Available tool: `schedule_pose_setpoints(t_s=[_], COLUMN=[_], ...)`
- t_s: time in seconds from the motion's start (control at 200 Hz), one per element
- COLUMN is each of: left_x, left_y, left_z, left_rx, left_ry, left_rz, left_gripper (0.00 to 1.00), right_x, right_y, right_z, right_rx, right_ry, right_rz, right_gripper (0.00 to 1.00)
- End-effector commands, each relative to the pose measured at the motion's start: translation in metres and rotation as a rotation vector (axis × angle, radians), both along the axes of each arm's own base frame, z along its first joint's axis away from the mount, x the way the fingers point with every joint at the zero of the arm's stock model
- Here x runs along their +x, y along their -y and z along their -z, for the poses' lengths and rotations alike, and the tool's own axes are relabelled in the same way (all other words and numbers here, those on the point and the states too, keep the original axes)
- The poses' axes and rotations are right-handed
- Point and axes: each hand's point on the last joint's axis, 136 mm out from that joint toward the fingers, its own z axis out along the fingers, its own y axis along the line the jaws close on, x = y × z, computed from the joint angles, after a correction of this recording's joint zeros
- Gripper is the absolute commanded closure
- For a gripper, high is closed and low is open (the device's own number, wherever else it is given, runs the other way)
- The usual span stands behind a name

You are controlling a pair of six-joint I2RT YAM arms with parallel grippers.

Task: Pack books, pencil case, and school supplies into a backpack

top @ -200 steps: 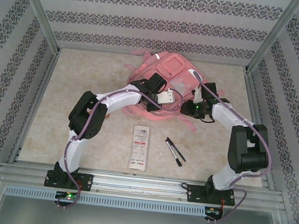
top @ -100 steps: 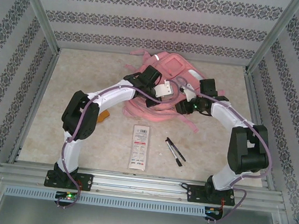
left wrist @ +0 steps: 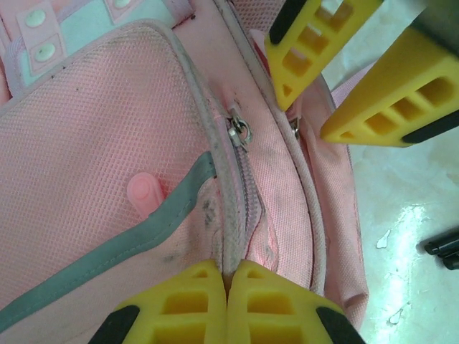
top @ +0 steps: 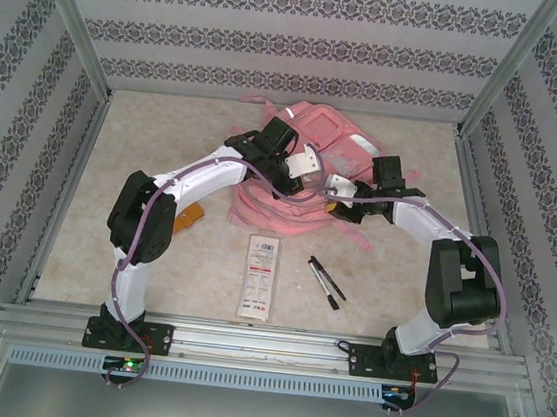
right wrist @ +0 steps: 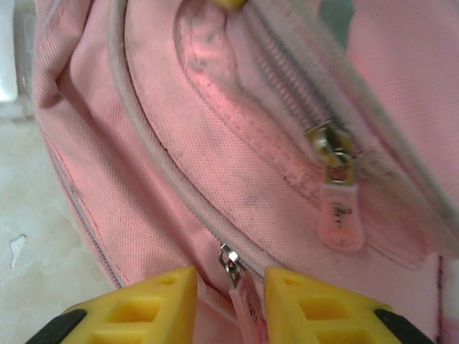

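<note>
Patterned enclosure on my overhead feed.
I see striped damask walls (top: 277, 42) at the top, left and right, metal posts (top: 72, 19) in the corners, a pale marbled table (top: 166, 135), and an aluminium rail (top: 263, 344) across the bottom.

Seen from above, the left arm (top: 202, 175) and right arm (top: 413, 216) covered the middle of the backpack (top: 317, 132). The left arm hid none of the booklet (top: 190, 221). Print on the pencil case (top: 260, 275) was too small to read. A black item (left wrist: 445, 247) was cut off at the left wrist view's right edge.
</note>
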Motion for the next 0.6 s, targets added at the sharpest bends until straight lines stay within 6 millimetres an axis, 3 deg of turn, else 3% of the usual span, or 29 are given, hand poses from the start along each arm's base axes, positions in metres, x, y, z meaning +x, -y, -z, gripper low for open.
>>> schedule_pose_setpoints(t_s=[0.0,0.2,0.35,0.455,0.535,0.595], left_x=[-0.008,-0.008,-0.008,-0.008,-0.008,-0.009], left_y=[0.011,0.011,0.012,0.012,0.014,0.016], left_z=[-0.057,-0.06,-0.058,-0.059,-0.059,-0.062], left_rx=[-0.135,-0.139,-0.139,-0.145,-0.157,-0.173], left_ry=[0.021,0.017,0.009,0.005,-0.001,-0.006], left_rz=[0.027,0.025,0.023,0.022,0.019,0.022], left_gripper=[1.0,1.0,1.0,1.0,1.0,1.0], right_x=[0.0,0.011,0.009,0.003,0.003,0.001], right_y=[-0.001,0.014,0.022,0.016,0.011,0.004], right_z=[0.016,0.018,0.014,0.015,0.016,0.018], right_rx=[-0.038,-0.055,-0.032,-0.022,-0.02,-0.016], right_ry=[0.028,0.069,0.078,0.076,0.069,0.069], right_rz=[-0.018,0.087,0.124,0.093,0.083,0.066], right_gripper=[0.73,0.78,0.71,0.71,0.75,0.85])
